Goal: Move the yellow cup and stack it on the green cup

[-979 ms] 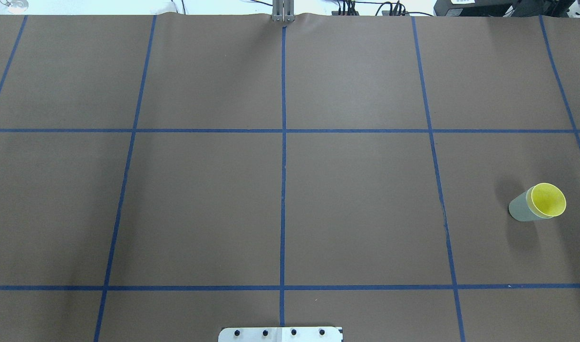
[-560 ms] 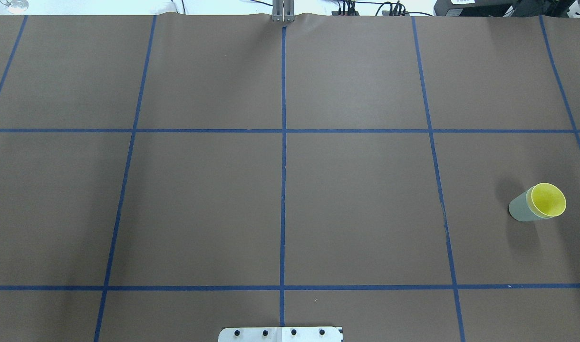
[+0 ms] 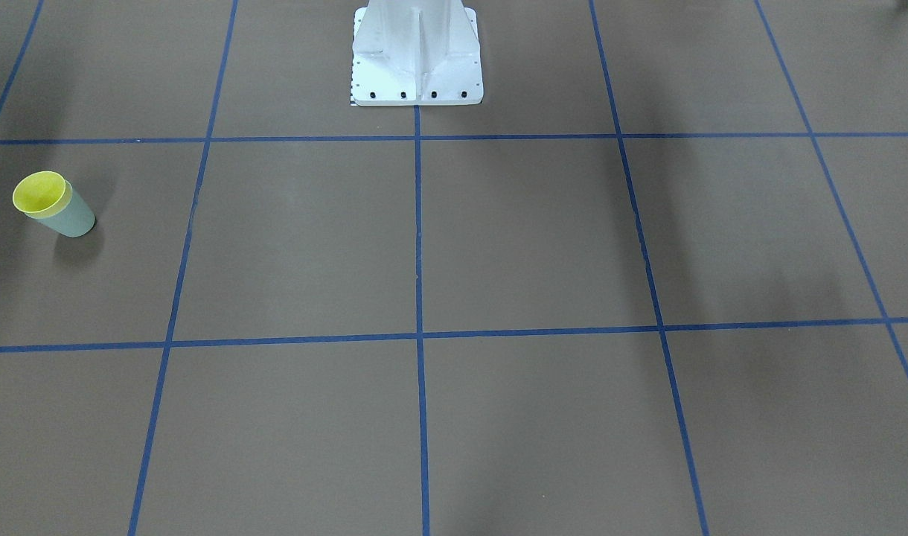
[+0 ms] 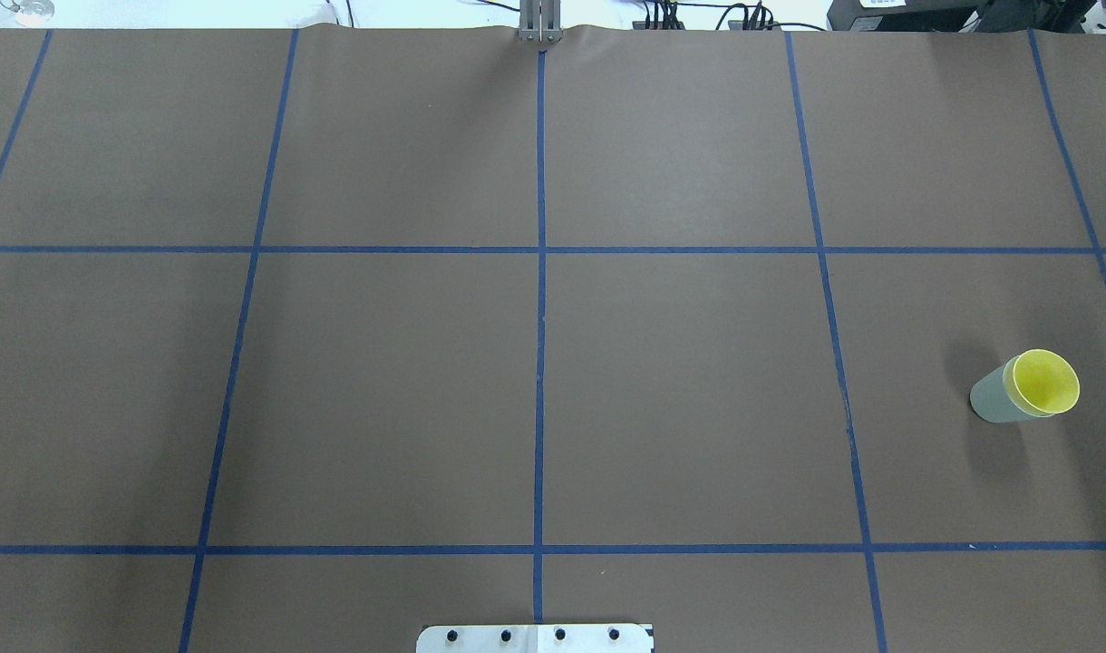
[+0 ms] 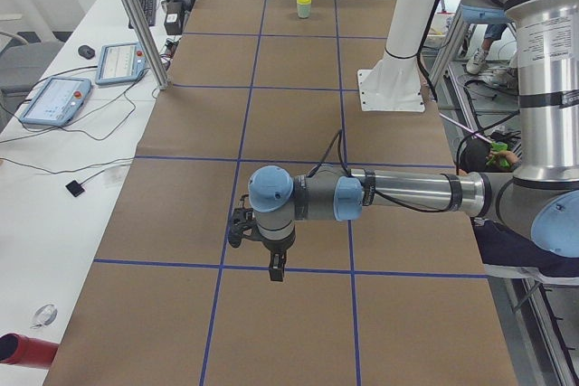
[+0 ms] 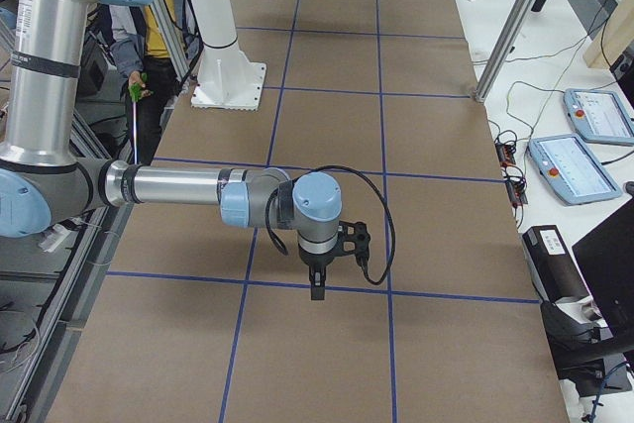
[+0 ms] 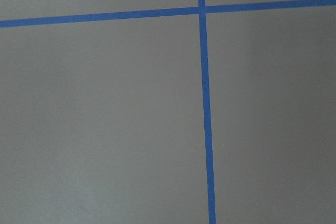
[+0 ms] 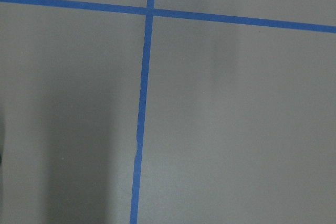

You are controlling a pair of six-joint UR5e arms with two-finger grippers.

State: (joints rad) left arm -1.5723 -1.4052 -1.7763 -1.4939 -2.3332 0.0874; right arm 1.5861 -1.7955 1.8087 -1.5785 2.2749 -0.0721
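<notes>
The yellow cup (image 4: 1047, 381) sits nested inside the green cup (image 4: 991, 401), which stands upright on the brown table near its right end. The pair shows at the left of the front-facing view, yellow cup (image 3: 39, 192) in green cup (image 3: 74, 220), and far off in the exterior left view (image 5: 304, 4). My left gripper (image 5: 276, 275) hangs over the table far from the cups and shows only in the exterior left view. My right gripper (image 6: 317, 293) shows only in the exterior right view. I cannot tell whether either is open or shut. Both wrist views show only bare table and blue tape.
Blue tape lines (image 4: 539, 363) divide the brown table into a grid. The white robot pedestal (image 3: 417, 52) stands at the robot's edge of the table. Tablets (image 5: 54, 98) and cables lie on a side bench. A person (image 6: 149, 37) stands behind the robot.
</notes>
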